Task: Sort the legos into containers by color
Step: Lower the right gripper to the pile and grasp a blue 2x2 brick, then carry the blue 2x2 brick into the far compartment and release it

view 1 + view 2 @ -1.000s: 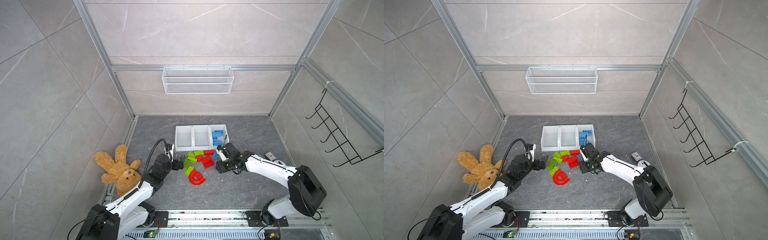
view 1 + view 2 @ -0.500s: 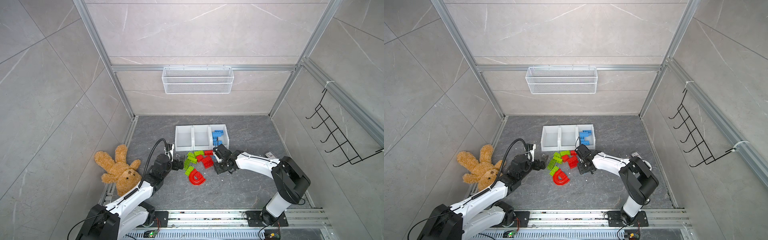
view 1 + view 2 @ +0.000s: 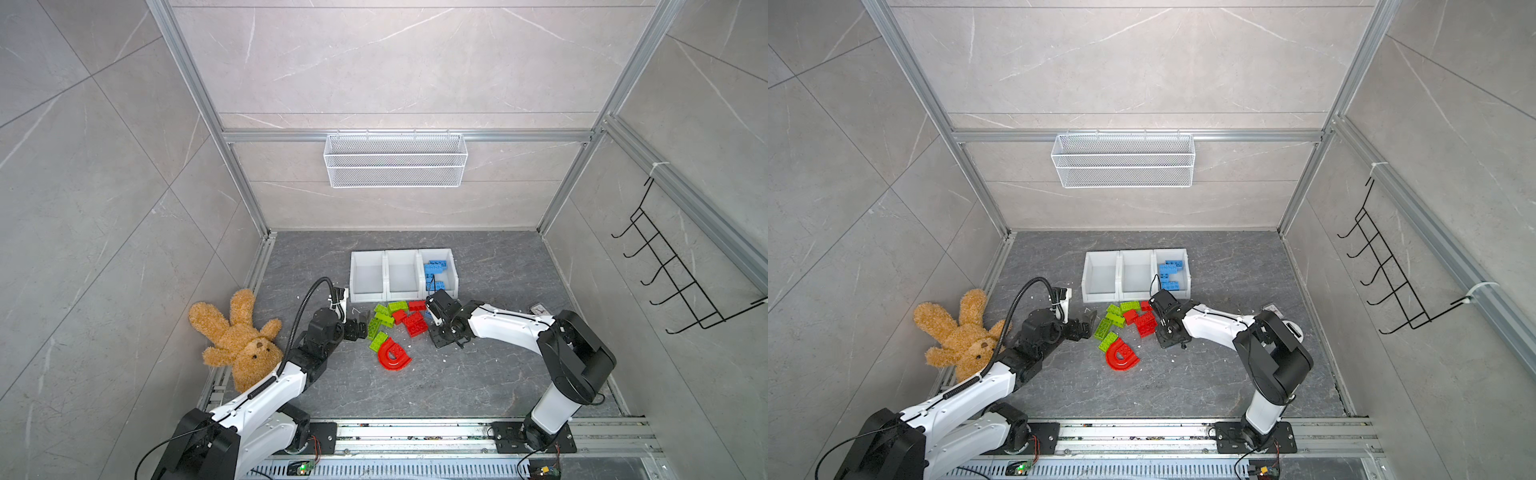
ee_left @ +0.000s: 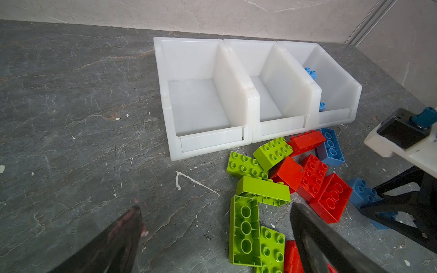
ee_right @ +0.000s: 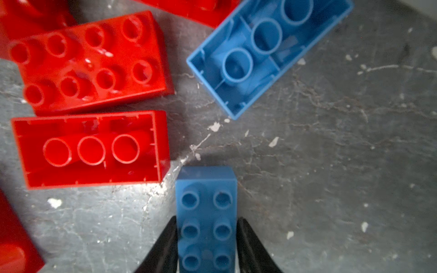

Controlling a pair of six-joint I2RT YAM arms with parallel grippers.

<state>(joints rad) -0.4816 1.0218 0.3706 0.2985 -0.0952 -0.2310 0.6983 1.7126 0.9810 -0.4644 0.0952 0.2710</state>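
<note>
Gripping a blue brick (image 5: 206,196) across its narrow width, the right gripper (image 5: 207,221) has its fingers (image 5: 165,248) drawn in flat against the two long sides. The brick sits studs up and looks to be resting on the floor. That hold probably suits the jaws' reach and keeps the free end clear of the red bricks (image 5: 91,150) just beside it. A second blue brick (image 5: 267,52) lies upside down nearby, apart from the first. The end bin (image 3: 455,270), which holds the sorted blue bricks (image 3: 435,272), stands just behind the pile, so the carry should be short. The left gripper (image 4: 214,207) hangs wide open and empty beside the green bricks (image 4: 262,190), likely placed there to take them next.
</note>
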